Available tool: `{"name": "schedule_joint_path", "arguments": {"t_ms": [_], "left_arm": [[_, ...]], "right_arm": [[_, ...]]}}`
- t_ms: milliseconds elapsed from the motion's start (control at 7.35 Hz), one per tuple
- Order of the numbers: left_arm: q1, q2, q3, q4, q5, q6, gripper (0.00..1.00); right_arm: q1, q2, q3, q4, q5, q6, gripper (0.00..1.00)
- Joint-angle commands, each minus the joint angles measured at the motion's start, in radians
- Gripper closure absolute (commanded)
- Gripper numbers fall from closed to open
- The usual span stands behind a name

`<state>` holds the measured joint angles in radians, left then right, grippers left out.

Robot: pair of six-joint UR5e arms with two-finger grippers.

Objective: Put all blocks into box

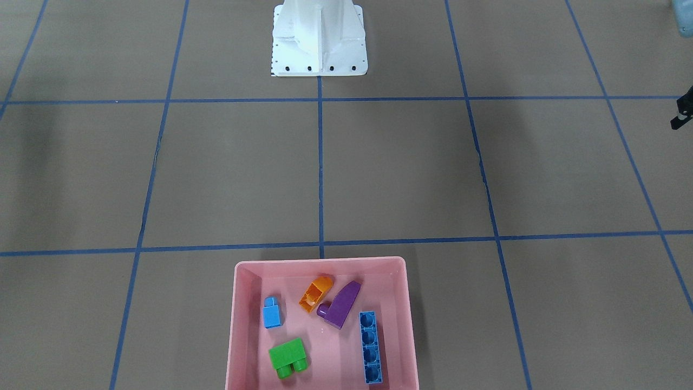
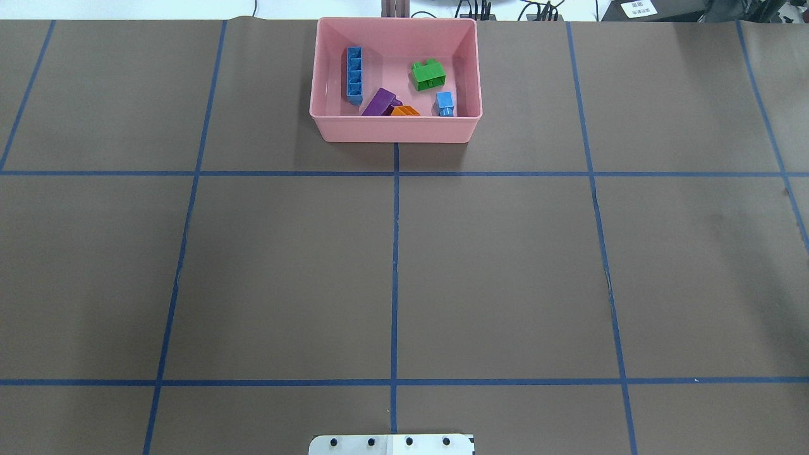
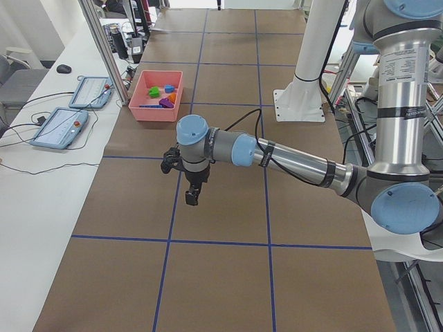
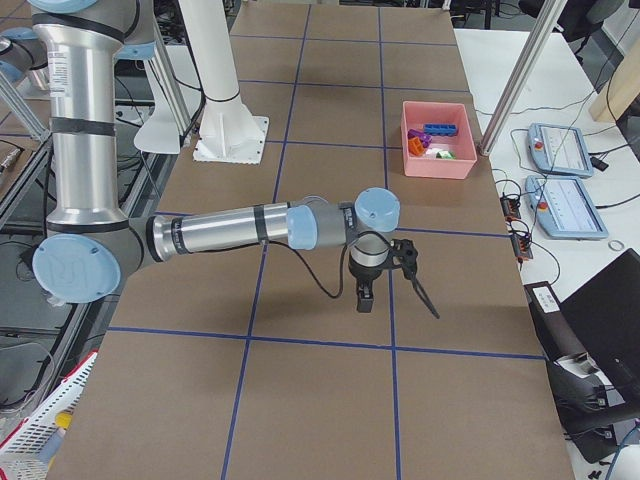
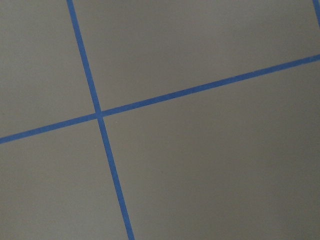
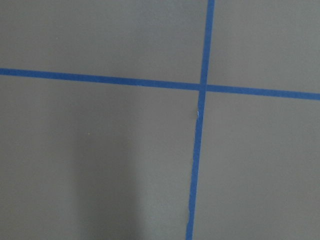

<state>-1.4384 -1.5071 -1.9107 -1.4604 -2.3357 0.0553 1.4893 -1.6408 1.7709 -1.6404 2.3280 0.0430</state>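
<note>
Seen from the table's left end, the black two-finger left gripper [image 3: 192, 196] is hanging nearest, pointing down over the brown paper table cover [image 3: 221, 277]. Nothing is showing in it. This side view does not let me tell whether its fingers are parted or closed. Its wrist camera is showing only crossed blue tape lines [image 5: 100, 115] beneath the fingers. From the opposite end, the black two-finger right gripper [image 4: 365, 298] is hanging in the same manner. Its finger state likewise cannot be told, and no load is showing.

Well beyond both sets of fingers, forward of them and between them along the table, the shallow rectangular pink plastic tray [image 1: 319, 262] is sitting level. Five pieces are lying inside it:
- the small blue single-stud brick [image 1: 272, 312];
- the orange studded brick [image 1: 315, 294], just beside the purple sloped brick [image 1: 342, 304];
- the green two-stud brick [image 1: 288, 355];
- the long blue four-stud bar [image 1: 370, 346], running along one side wall.

Judgement: the loading appears complete, so the step in hand is standing off. Doing that well means holding both sets of fingers high and well apart from the tray. Any withdrawal should be going away from the tray rather than across it, so that nothing is nudging its wall. The count of five should be confirmed before sign-off.
</note>
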Motion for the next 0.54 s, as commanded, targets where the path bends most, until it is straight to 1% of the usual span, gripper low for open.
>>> {"name": "schedule_joint_path", "arguments": {"t_ms": [0, 136, 272, 408], "left_arm": [[0.0, 0.024, -0.007, 0.005, 0.006, 0.011, 0.0], [0.001, 0.027, 0.014, 0.011, -0.002, 0.011, 0.0], [-0.004, 0.039, 0.041, 0.005, -0.007, 0.012, 0.0], [-0.001, 0.032, 0.051, 0.006, -0.048, 0.008, 0.0]], "right_arm": [[0.048, -0.024, -0.001, 0.002, 0.021, -0.04, 0.0], [0.087, -0.054, 0.011, 0.01, 0.011, -0.028, 0.0], [0.086, -0.054, 0.002, 0.01, 0.019, -0.025, 0.0], [0.086, -0.047, 0.005, 0.007, 0.027, -0.026, 0.0]]}}
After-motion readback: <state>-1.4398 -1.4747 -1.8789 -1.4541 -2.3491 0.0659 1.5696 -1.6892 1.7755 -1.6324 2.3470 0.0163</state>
